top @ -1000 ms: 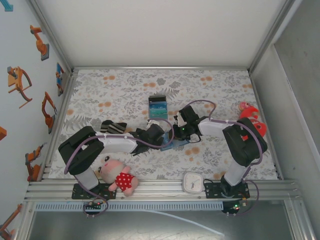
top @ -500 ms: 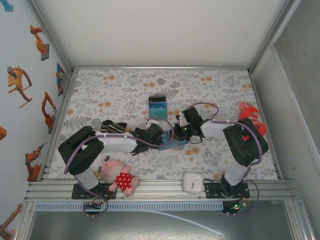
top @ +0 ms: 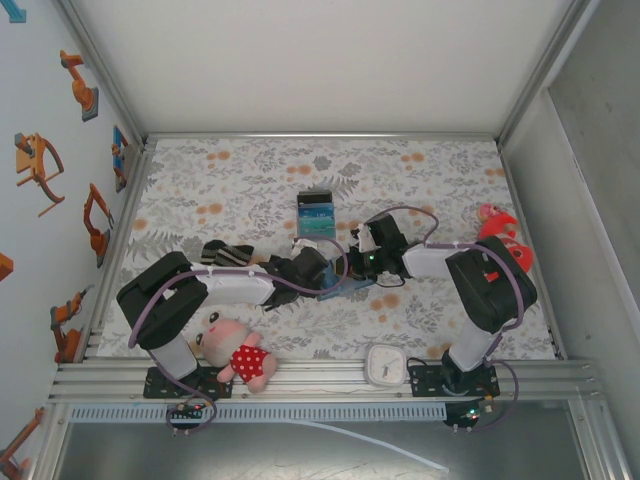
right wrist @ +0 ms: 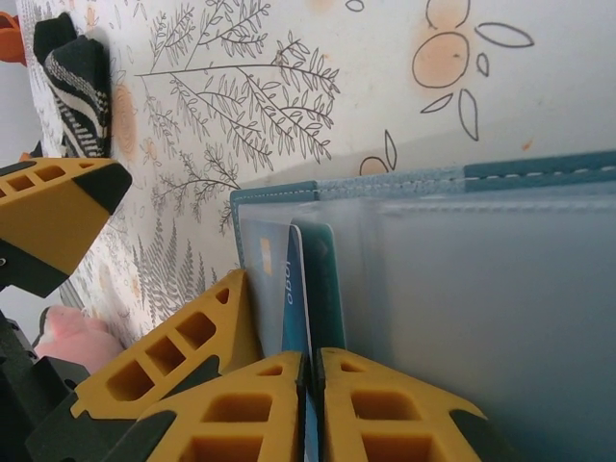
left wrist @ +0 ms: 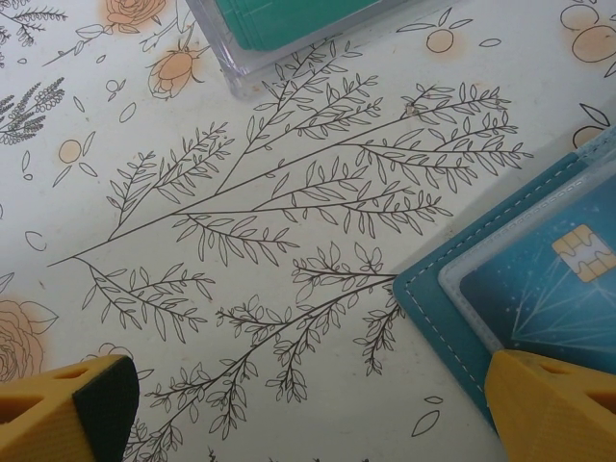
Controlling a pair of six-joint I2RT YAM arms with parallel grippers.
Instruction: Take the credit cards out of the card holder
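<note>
Two arms meet low over a desk (top: 250, 170) covered in a matte floral print. Well left of the left gripper (left wrist: 308, 380) lies a soft, striped black-and-white sock (top: 225, 252). That gripper's yellow plastic fingers (left wrist: 63, 409), faced with dark foam, stand wide apart and hold nothing. The right-hand finger sits over a corner of the card holder (left wrist: 428, 289).

The holder is a flat steel-blue wallet with pale stitching round a rounded corner. It lies open on the desk between the two grippers, and a glossy chip card (left wrist: 553, 289) shows under its frosted sleeve. Beyond the left gripper's fingertips rest the loose cards (top: 316, 215), thin rectangles edged in clear plastic.

The right gripper (right wrist: 310, 371) has ribbed, honeycombed yellow fingers pressed together on the short edge of a thin dark blue credit card (right wrist: 292, 289). The card's long axis runs in line with the fingers, pointing straight away from the gripper into the pocket. A teal card (right wrist: 327, 279) sits just right of it. The holder's stitched edge runs crosswise beyond the fingertips.

Compared with a second ago, the right wrist sits slightly further right. The left arm, holder and loose cards are unchanged.
</note>
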